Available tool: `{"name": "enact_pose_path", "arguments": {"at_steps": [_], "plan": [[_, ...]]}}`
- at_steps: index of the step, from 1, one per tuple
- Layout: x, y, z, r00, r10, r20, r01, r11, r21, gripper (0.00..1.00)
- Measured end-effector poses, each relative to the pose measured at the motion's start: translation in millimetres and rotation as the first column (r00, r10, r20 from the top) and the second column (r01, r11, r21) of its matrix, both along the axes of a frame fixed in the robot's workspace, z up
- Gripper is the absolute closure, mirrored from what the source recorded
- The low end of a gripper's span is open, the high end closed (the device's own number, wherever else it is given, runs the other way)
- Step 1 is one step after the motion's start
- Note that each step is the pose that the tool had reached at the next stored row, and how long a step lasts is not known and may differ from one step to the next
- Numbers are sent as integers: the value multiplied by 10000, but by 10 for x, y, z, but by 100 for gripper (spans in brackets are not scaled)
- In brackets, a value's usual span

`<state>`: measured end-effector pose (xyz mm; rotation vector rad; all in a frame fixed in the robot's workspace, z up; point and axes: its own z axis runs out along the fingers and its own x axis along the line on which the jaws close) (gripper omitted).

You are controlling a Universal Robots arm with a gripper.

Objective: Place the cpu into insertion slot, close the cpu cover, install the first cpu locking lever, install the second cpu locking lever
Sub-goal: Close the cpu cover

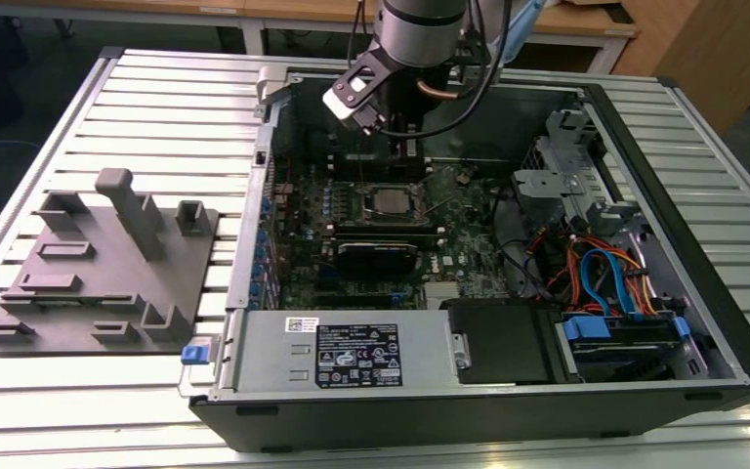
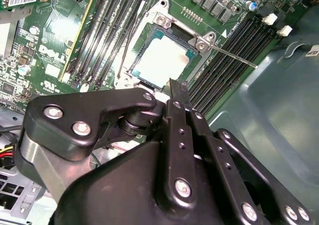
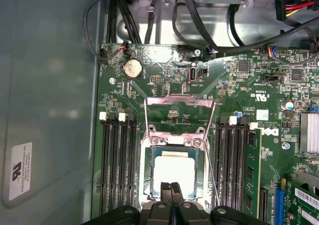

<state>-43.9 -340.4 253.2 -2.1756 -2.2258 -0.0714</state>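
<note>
The cpu [image 3: 174, 170] lies flat in the insertion slot [image 3: 147, 158], its silvery top facing up; it also shows in the second wrist view [image 2: 162, 60] and the exterior view [image 1: 389, 201]. A thin silver frame, the cpu cover [image 3: 179, 101], looks tipped back off the slot at its hinge edge. One thin locking lever [image 2: 234, 56] sticks out sideways from the slot's corner. My gripper [image 3: 172, 187] hovers just over the edge of the cpu, shut, with nothing between its fingertips. In the exterior view the gripper [image 1: 401, 147] hangs inside the case, above the motherboard's back part.
Long black memory slots [image 3: 117, 165] flank the socket on both sides. A black card [image 1: 375, 256] lies in front of it. The power supply [image 1: 336, 354], drive bay cables [image 1: 597, 274] and case walls [image 1: 687, 195] hem the board in. A grey fixture [image 1: 102, 274] sits on the exterior view's left.
</note>
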Motion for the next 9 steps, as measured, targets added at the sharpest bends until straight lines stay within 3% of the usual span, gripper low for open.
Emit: {"name": "enact_pose_path", "arguments": {"at_steps": [9], "plan": [[8, -1, 4, 10000, 2, -3, -2, 10000, -4, 90]]}}
